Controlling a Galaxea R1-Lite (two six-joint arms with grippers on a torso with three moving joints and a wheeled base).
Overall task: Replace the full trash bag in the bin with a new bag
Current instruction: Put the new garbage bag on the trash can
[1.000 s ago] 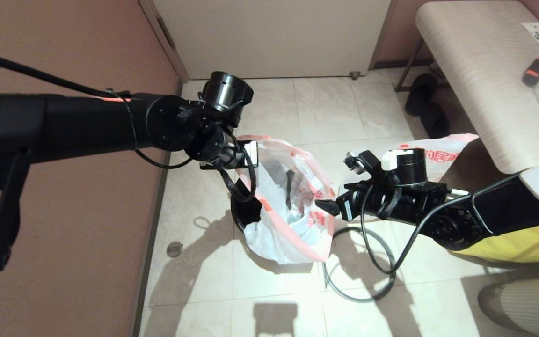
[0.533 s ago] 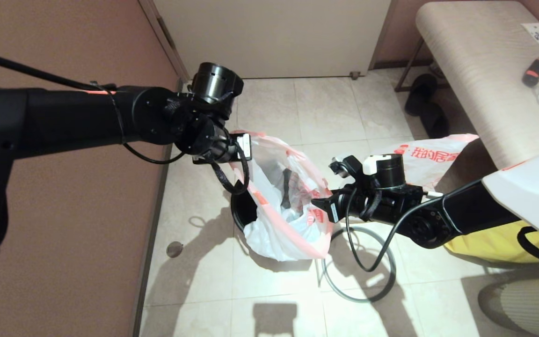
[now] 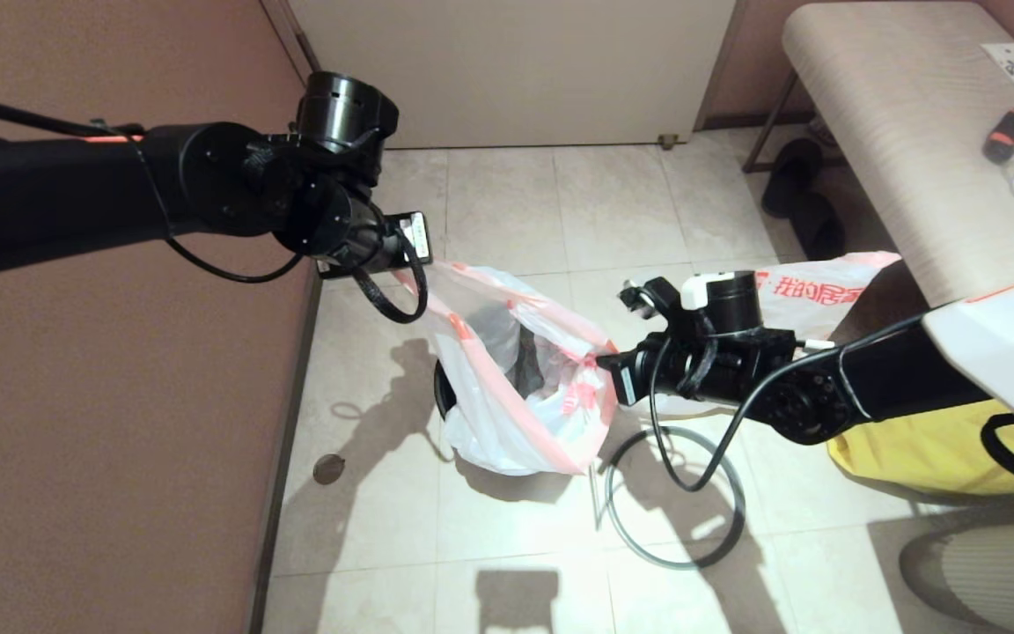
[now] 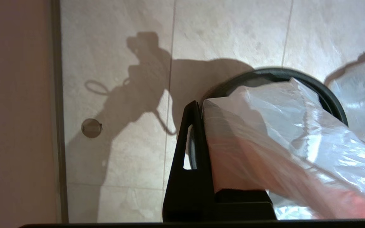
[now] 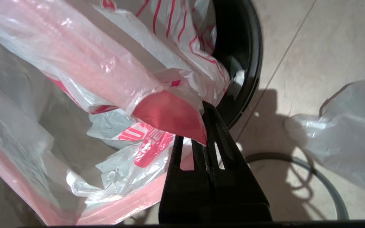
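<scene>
The new bag (image 3: 507, 414), translucent white with a pink-red edge, hangs stretched open over the black bin (image 3: 442, 396). My left gripper (image 3: 419, 269) is shut on its far-left rim, up and left of the bin; in the left wrist view the gripper (image 4: 200, 107) pinches the plastic (image 4: 280, 126) above the bin rim (image 4: 328, 95). My right gripper (image 3: 604, 361) is shut on the right rim; its wrist view shows the gripper (image 5: 206, 107) clamping the pink edge (image 5: 169, 117). The full trash bag (image 3: 811, 291) with red characters lies behind the right arm. The grey hoop (image 3: 648, 550) lies on the floor.
A brown wall (image 3: 120, 396) runs close along the left, with a floor drain (image 3: 328, 468) beside it. A yellow fabric bag (image 3: 912, 453) sits at the right under my right arm. A bench (image 3: 894, 132) and black slippers (image 3: 793, 189) stand at the back right.
My right gripper has shut on the bag's right rim. My left gripper has pulled its side of the rim back and to the left, stretching the bag's mouth wider.
</scene>
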